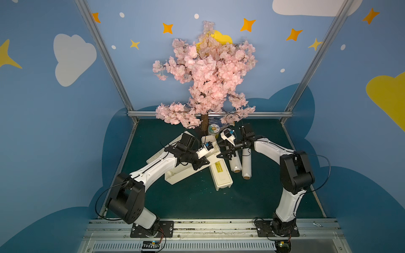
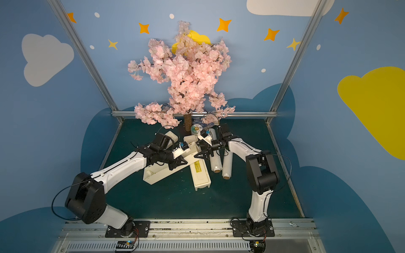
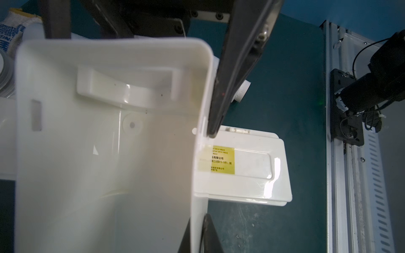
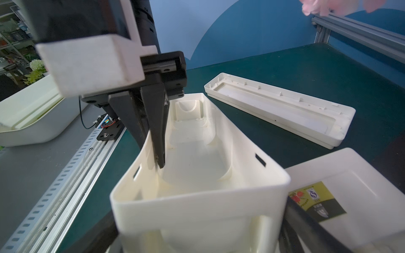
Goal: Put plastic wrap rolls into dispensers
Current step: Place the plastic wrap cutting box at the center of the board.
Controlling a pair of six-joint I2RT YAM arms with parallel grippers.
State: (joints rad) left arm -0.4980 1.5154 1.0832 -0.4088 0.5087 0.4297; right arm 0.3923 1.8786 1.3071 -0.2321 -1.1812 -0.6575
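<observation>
Both plastic wrap rolls (image 1: 246,164) lie side by side on the green mat (image 1: 197,201), right next to the closed dispenser (image 1: 221,175). The open dispenser (image 4: 197,153) crosses over it. Left gripper (image 4: 158,162) is pinched tight on its side wall. Right gripper (image 1: 224,156) is spread wide around its end, and I can't tell if it's touching.

— Left arm (image 1: 153,170) and right arm (image 1: 270,150)?
— White shells, black joints, thin black cables.
— Base plates (image 1: 166,225)?
— Black, silver screws.
— Left claw (image 1: 200,164)?
— Black tapered fingers, white boxy mount.
</observation>
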